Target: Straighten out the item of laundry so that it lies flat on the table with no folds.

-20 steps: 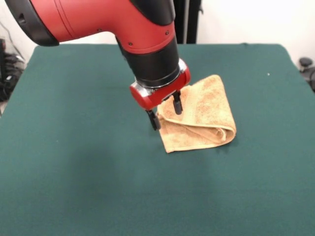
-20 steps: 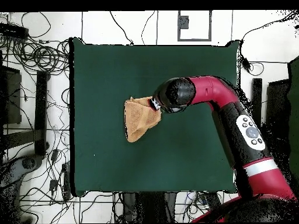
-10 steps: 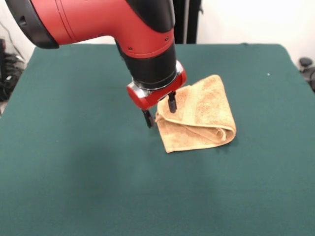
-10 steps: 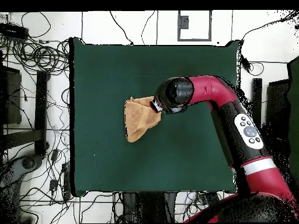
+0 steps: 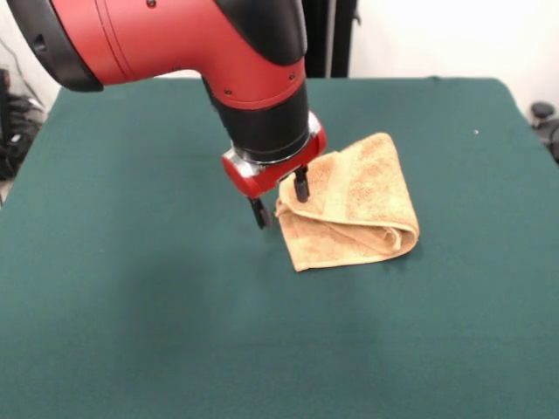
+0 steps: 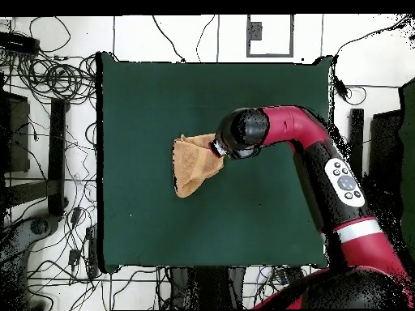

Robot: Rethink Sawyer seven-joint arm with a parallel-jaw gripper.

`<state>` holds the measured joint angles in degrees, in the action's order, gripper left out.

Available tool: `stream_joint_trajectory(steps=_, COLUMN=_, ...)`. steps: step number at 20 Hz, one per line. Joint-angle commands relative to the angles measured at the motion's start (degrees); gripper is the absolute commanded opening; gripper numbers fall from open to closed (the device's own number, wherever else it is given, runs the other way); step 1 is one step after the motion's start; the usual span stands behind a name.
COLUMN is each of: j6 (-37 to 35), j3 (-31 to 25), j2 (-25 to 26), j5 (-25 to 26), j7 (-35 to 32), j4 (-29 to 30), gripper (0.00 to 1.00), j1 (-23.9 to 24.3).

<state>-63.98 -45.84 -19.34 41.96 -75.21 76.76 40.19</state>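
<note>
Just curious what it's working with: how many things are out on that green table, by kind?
Towels: 1, the tan towel, folded over itself.
Robot hands: 1, the hand, open at the towel's edge.
Tables: 1, the green table.
Total: 3.

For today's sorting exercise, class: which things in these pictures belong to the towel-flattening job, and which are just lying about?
Belongs to the job:
- tan terry towel, folded over on itself
- dark green cloth-topped table
- red and black arm's gripper, open, at the towel's edge

Just lying about:
- tangled black cables on the floor around the table
</note>
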Motion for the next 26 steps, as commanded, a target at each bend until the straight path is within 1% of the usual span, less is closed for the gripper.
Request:
stream_joint_trajectory(steps=1, j6=0.5, j3=1.7, j2=5.7, j5=1.0, j7=13.0, j4=0.2, gripper=1.0, j1=-1.6)
stream_joint_trajectory(steps=11, j6=1.0, j3=2.0, j2=6.7, j5=1.7, j7=13.2, j4=1.1, gripper=1.0, j1=-0.7)
stream_joint_trajectory(steps=17, j6=-1.2, j3=3.1, j2=6.6, j5=2.7, j7=12.9, j4=0.2, gripper=1.0, j1=-1.5)
stream_joint_trajectory(steps=23, j6=-5.1, j3=4.5, j2=6.4, j5=3.4, j7=12.4, j4=-2.4, gripper=1.0, j1=-3.6)
stream_joint_trajectory(steps=26, j6=-5.1, j3=4.6, j2=6.2, j5=3.2, j7=11.4, j4=-3.4, gripper=1.0, j1=-4.6)
